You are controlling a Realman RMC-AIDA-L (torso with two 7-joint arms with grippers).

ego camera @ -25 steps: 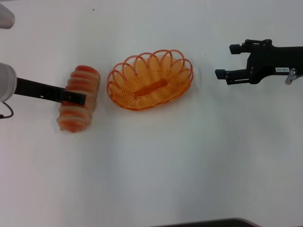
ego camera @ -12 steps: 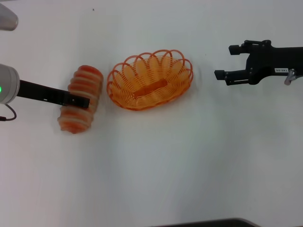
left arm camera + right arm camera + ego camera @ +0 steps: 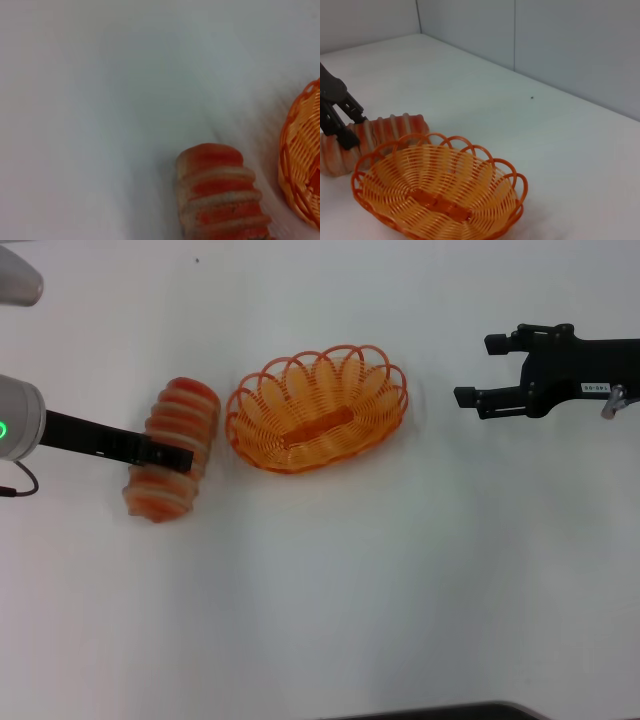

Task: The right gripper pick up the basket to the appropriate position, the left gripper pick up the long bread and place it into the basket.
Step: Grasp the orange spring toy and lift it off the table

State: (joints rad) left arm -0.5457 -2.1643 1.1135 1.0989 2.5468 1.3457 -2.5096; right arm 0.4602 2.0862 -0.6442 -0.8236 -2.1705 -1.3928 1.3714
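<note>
A plain white worktop (image 3: 330,590), backed by a pale grey wall in the right wrist view, carries an oval orange basket of looped wire with a scalloped rim (image 3: 317,407) and, just beside the basket on the side toward the robot's left, a long cream toy bread with orange-red cross stripes and ridged segments (image 3: 172,449). The unlabelled black left gripper (image 3: 165,453) lies across the bread's middle, its fingers (image 3: 345,136) appearing to straddle the loaf; whether they are clamped on it or merely around it cannot be told. The bread looks to rest on the worktop, close to the basket rim but apart from it. The white-labelled black right gripper (image 3: 470,370) hangs well away from the basket on its other side, its fingers apart and holding nothing.

The step in hand appears to be securing the bread. It likely pays to grip squarely across the middle ridges so the loaf stays level, to lift clear of the scalloped rim before crossing toward the basket, and to align the loaf with the basket's long axis.
</note>
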